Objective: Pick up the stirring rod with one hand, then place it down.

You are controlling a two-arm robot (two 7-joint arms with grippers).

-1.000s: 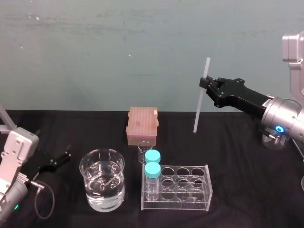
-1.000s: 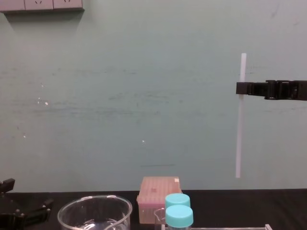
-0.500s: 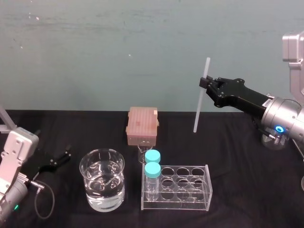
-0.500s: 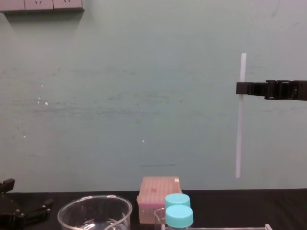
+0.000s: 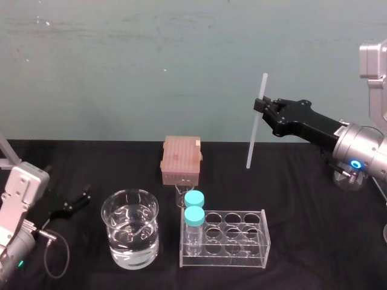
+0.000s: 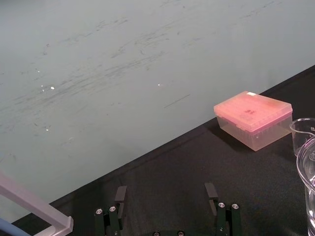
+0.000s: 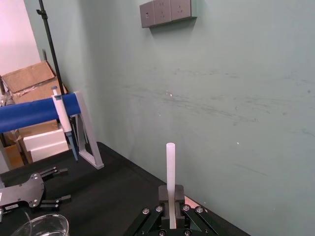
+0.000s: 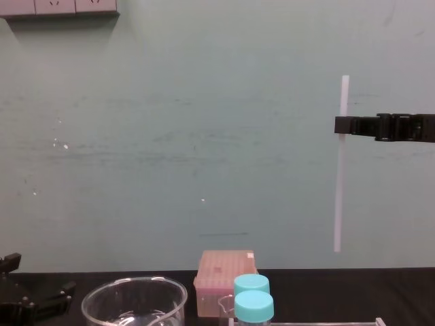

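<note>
One stirring rod (image 5: pixel 251 145) is pinched upright by the right hand (image 5: pixel 259 109) over the black surface (image 5: pixel 302 193), before a green wall (image 5: pixel 151 72); the left hand (image 6: pixel 166 191) is spread at the left edge.

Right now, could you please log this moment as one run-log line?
right gripper: shut on stirring rod, held upright clear of table | left gripper: open, parked at table's left
</note>
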